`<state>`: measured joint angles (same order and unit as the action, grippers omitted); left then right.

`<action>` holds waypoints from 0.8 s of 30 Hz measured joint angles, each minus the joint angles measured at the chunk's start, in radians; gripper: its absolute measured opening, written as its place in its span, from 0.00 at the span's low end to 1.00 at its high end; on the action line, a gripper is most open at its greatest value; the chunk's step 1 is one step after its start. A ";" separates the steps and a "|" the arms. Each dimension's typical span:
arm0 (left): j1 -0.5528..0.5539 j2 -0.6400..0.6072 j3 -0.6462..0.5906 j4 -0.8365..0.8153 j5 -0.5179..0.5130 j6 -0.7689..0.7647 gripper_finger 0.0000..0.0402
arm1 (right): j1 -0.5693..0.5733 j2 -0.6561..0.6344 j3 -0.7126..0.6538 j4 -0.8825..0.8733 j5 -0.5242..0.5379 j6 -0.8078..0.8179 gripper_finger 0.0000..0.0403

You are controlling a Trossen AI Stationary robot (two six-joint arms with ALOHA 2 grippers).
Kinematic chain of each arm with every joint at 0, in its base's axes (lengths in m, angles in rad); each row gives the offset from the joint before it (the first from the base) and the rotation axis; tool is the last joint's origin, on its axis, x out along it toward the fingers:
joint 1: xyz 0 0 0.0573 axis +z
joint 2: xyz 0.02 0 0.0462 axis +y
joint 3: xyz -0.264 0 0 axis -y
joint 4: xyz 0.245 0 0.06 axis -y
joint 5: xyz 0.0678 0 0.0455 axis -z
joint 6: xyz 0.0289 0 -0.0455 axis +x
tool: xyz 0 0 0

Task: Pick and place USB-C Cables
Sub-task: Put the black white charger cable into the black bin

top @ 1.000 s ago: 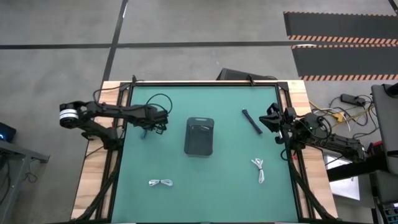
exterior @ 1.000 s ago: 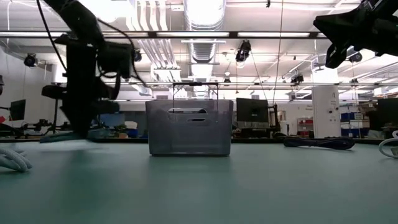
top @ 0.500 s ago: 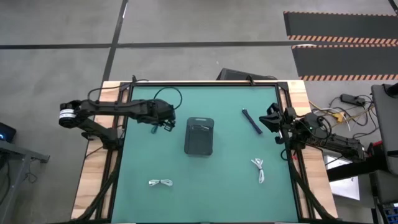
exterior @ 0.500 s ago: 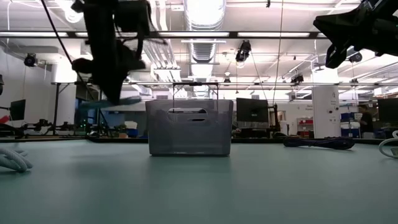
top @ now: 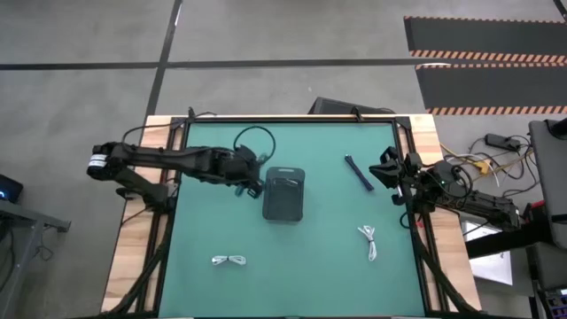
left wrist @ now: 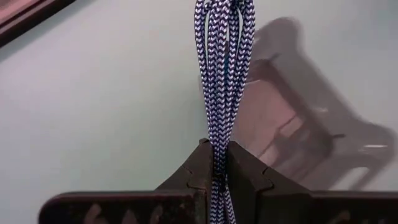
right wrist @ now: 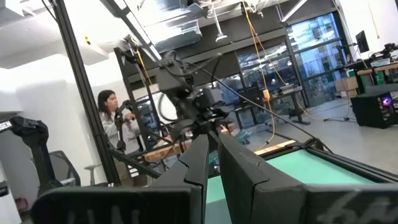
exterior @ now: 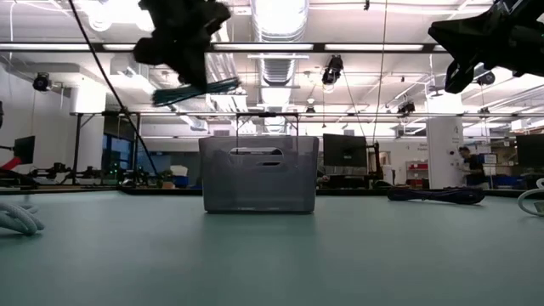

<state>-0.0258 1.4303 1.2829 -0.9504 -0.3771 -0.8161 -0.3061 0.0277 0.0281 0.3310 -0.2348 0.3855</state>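
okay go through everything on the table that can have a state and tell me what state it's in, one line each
left gripper: shut on a blue-and-white braided cable, raised beside the tray.
right gripper: shut, empty, waiting at the table's right edge.
grey tray: upright, contents not visible.
dark cable: lying on the mat, right of the tray.
two white cables: lying bundled on the mat.

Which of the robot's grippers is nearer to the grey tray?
Left. The left gripper hangs just beside the grey tray, holding a blue-and-white braided cable; the right gripper waits at the table's far edge.
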 joint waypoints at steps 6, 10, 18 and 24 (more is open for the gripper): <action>-0.031 0.129 0.144 -0.001 0.006 0.088 0.04 | 0.000 0.000 0.000 0.000 0.000 0.000 0.07; -0.035 0.212 0.241 0.000 0.039 0.193 0.04 | 0.000 0.000 0.000 -0.001 0.000 0.000 0.07; -0.029 0.321 0.355 -0.019 0.069 0.337 0.04 | 0.000 0.000 0.000 -0.003 0.000 0.000 0.07; -0.025 0.331 0.359 -0.027 0.069 0.382 0.04 | 0.000 0.000 0.000 -0.004 0.000 0.000 0.07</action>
<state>-0.0505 1.7611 1.6416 -0.9776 -0.3077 -0.4339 -0.3058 0.0277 0.0284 0.3273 -0.2352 0.3855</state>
